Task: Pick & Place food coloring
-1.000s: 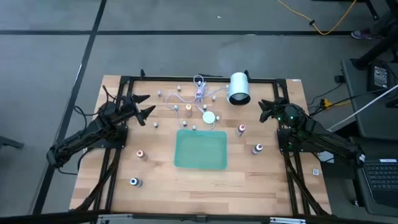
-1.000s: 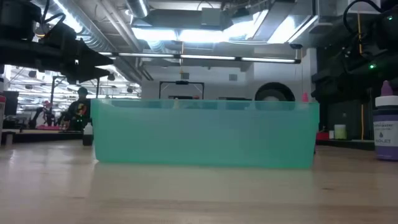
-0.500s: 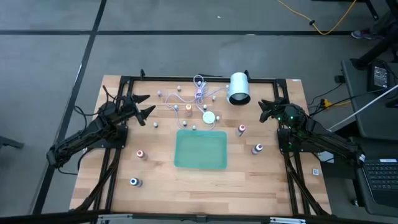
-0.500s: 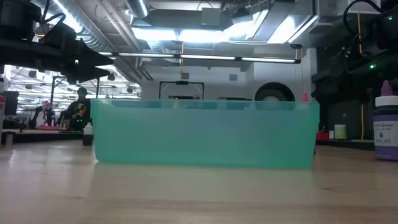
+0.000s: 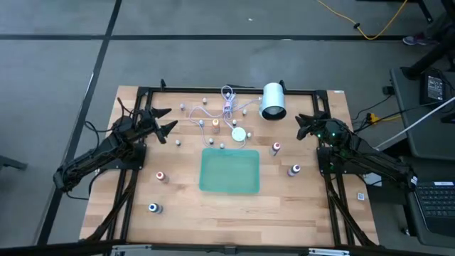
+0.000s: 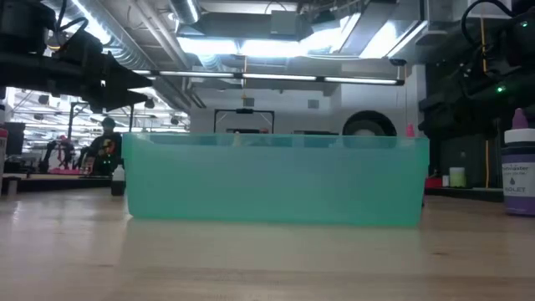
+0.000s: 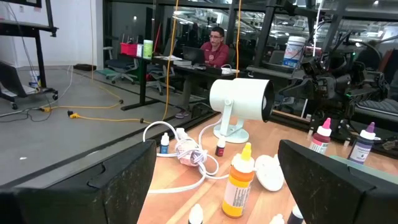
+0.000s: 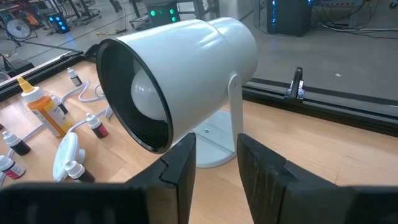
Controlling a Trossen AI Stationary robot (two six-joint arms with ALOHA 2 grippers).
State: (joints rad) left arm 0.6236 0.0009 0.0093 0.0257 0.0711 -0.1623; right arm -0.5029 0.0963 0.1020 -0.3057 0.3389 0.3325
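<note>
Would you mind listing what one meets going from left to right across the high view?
left gripper → red-capped bottle → orange bottle → green tray → white cylinder → violet bottle → right gripper

Things you cannot see well

From above, the food coloring bottles point(image 5: 215, 125) are tiny dots, so their labels cannot be read. From table height, the green tray point(image 6: 276, 180) hides the bottles behind it, with just a pink tip point(image 6: 410, 130) poking over its wall, and the purple bottle point(image 6: 519, 173) is cut by the picture's edge. The white cylinder point(image 8: 186, 78) blocks much of the right wrist view.
</note>
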